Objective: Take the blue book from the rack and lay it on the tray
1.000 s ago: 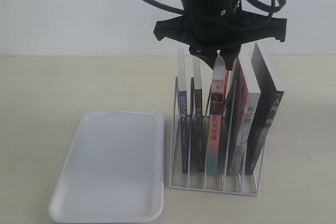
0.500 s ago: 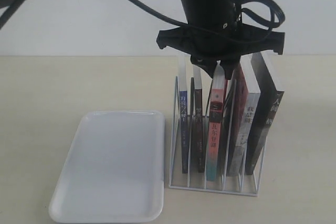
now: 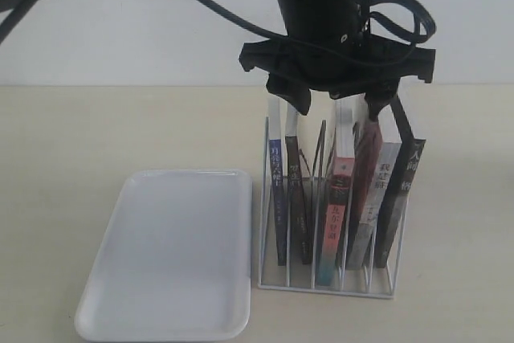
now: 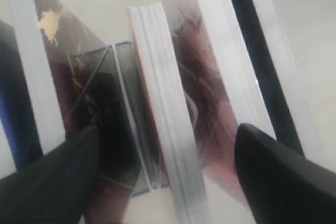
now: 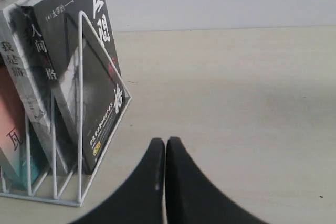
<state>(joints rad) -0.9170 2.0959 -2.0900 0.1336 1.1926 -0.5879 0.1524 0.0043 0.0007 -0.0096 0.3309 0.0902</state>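
Note:
The blue book [image 3: 277,198] stands in the leftmost slot of the white wire rack [image 3: 328,285]; in the left wrist view only a strip of its blue cover [image 4: 14,124] shows at the edge. The white tray [image 3: 169,255] lies flat on the table, left of the rack. My left gripper [image 3: 339,100] hangs open over the rack's middle, its fingers [image 4: 47,182] straddling a pink-spined book [image 3: 337,206] without touching it, to the right of the blue book. Away from the rack, my right gripper [image 5: 165,148] is shut on nothing, just above the table.
A dark brown-spined book [image 3: 299,198] stands next to the blue one. Further right are a grey-spined book [image 3: 373,198] and a black-covered book [image 3: 405,182], which leans at the rack's right end [image 5: 80,129]. Black cables [image 3: 393,6] hang above the rack.
The left gripper was shut on the pink-spined book and held it raised. Its fingers have spread wide and that book has dropped back into its slot.

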